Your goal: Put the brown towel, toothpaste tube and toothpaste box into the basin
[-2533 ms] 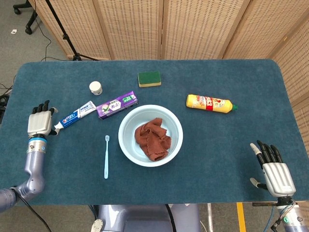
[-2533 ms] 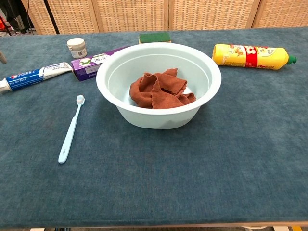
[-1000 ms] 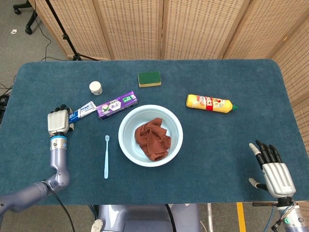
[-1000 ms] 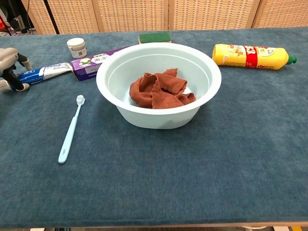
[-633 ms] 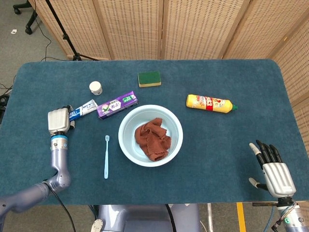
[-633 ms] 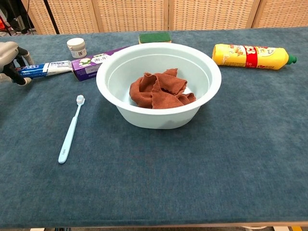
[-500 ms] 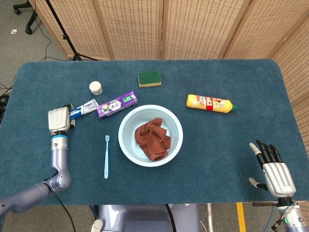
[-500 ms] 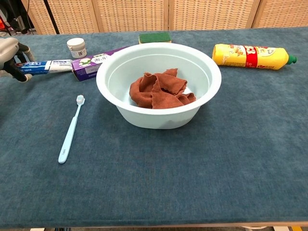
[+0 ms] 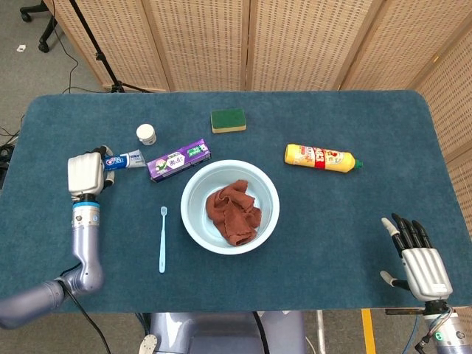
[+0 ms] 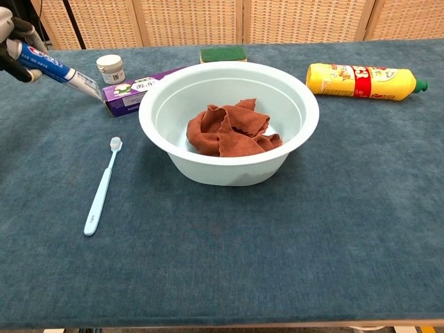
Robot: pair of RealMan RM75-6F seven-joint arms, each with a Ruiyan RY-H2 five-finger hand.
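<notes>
Toothpaste tube (image 10: 57, 69) is held by its cap end in the left hand (image 9: 84, 174), raised off the surface beside the toothpaste box (image 9: 178, 160); light and squashy, so a gentle grasp is advised

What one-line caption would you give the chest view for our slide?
Left hand holds the toothpaste tube tilted above the table, beside the basin holding the brown towel.

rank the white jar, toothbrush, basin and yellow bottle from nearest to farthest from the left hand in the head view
From the left hand, holding the toothpaste tube:
1. white jar, just up and right of it
2. toothbrush, lying below and right
3. basin, mid-table
4. yellow bottle, far on the right side
</notes>
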